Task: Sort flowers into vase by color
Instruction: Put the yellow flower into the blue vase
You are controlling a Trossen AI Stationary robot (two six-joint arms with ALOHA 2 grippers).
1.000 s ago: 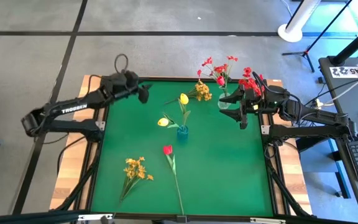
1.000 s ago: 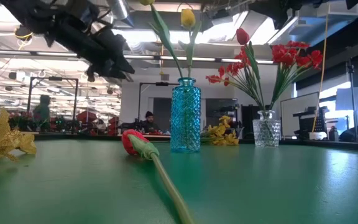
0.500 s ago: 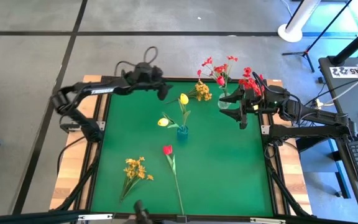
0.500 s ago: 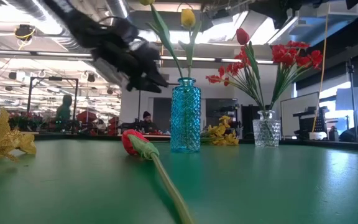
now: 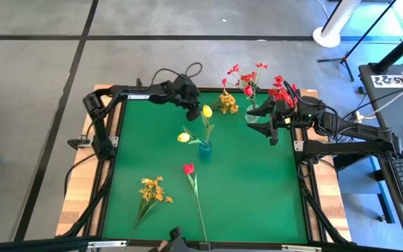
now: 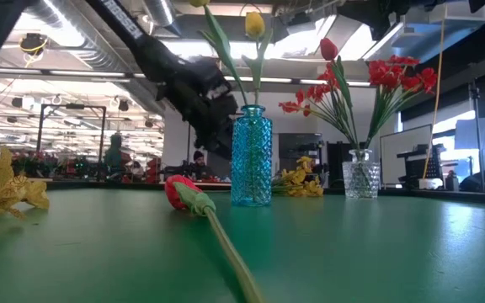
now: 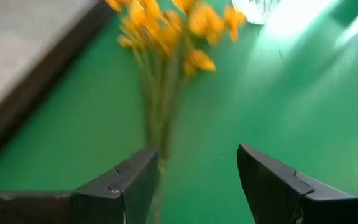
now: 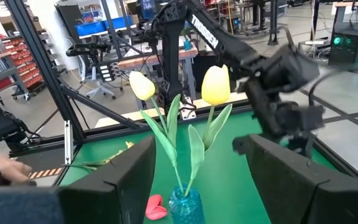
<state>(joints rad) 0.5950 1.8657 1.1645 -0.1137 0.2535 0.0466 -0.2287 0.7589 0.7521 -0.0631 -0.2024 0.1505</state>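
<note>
A blue vase (image 5: 205, 148) (image 6: 251, 156) in mid-table holds two yellow tulips (image 5: 206, 110) (image 8: 215, 84). A clear vase (image 5: 252, 114) (image 6: 362, 174) near the far right corner holds a red tulip and red sprays (image 5: 247, 78). One yellow-orange cluster (image 5: 226, 103) (image 7: 166, 31) lies by the far edge. Another (image 5: 152, 190) lies near-left. A red tulip (image 5: 189, 169) (image 6: 179, 192) lies flat toward the near edge. My left gripper (image 5: 196, 105) (image 7: 197, 168) is open, just left of the far cluster's stems. My right gripper (image 5: 271, 129) (image 8: 194, 155) is open beside the clear vase.
The green mat (image 5: 257, 196) ends in a dark frame with wooden boards along its left and right sides. Open mat lies on the near right. The left arm (image 8: 278, 81) stretches along the far edge. People stand in the room beyond the table (image 6: 116, 156).
My left arm has swung from the table's far left corner rightward along the far edge and come down, ending close to the yellow-orange cluster by the far edge. The flowers and vases have kept their places.
</note>
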